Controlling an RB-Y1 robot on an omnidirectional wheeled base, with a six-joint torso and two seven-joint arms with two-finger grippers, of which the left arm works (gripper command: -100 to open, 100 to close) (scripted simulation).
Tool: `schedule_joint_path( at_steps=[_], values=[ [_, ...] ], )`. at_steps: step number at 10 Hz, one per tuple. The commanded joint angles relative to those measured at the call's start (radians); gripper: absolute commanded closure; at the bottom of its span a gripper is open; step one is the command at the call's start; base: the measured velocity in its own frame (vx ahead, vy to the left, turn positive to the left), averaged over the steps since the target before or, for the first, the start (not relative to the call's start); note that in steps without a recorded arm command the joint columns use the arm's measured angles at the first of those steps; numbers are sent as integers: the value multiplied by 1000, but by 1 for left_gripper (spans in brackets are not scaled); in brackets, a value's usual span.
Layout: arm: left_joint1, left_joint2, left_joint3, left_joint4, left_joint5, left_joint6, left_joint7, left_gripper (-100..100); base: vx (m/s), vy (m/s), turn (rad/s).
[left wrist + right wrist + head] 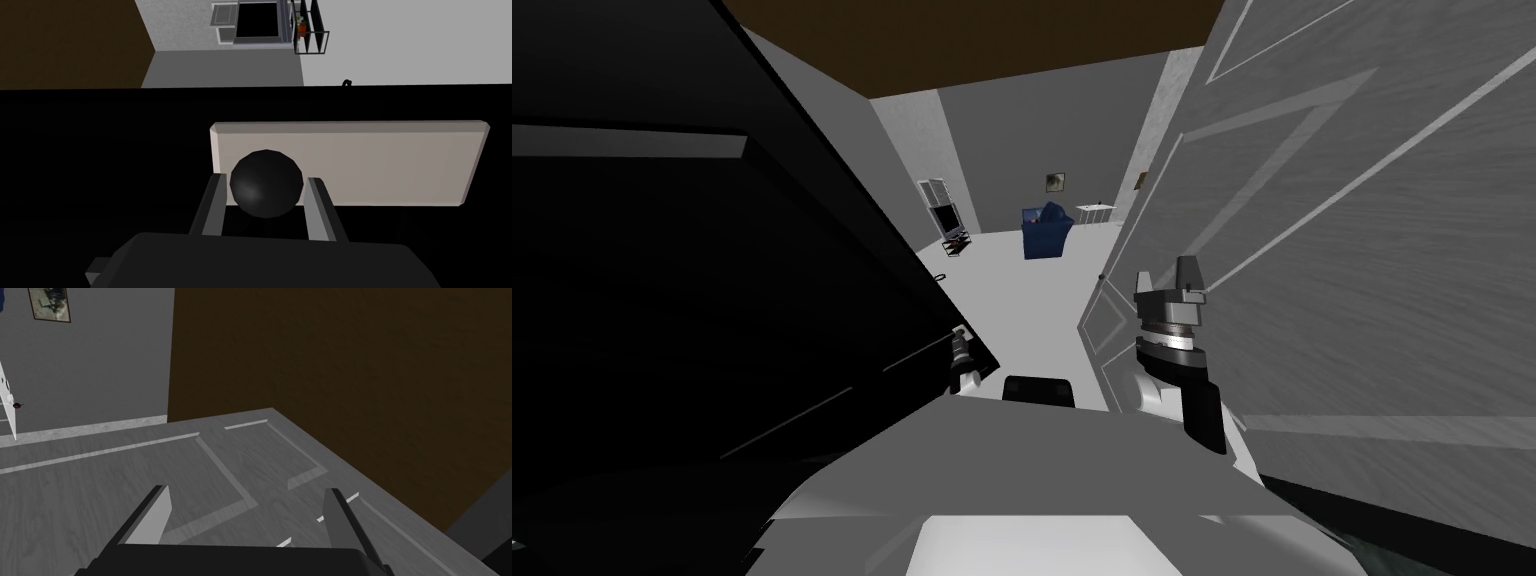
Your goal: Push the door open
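Fingers (212, 200) of our left gripper (266, 178) clamp the round black knob (266, 187) on the dark door (712, 300) at our left; our right gripper (247, 488) stands spread wide beside a grey panelled door (125, 468).

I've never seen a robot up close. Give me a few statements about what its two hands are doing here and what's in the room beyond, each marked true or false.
1. The left gripper is closed on a round black knob. True.
2. The right gripper is holding a handle. False: its fingers stand open with nothing between them, over the grey panelled door.
3. A blue armchair stands in the room ahead. True.
4. The knob sits in front of a bright red plate. False: the plate behind it is pale, a light beige-grey.
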Motion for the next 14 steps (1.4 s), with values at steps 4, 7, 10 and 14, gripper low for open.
schedule_joint_path(
  at_steps=[4, 7, 10, 14],
  values=[
    [20, 18, 68, -12, 60, -21, -29, 100, 180, 49, -44],
    [27, 19, 94, -18, 86, -21, -41, 100, 53, 20, -31],
    [37, 19, 129, -26, 121, -22, -59, 100, 115, 43, -10],
    [63, -9, 136, -66, 138, -1, -73, -100, 4, -98, 21]
  ],
)
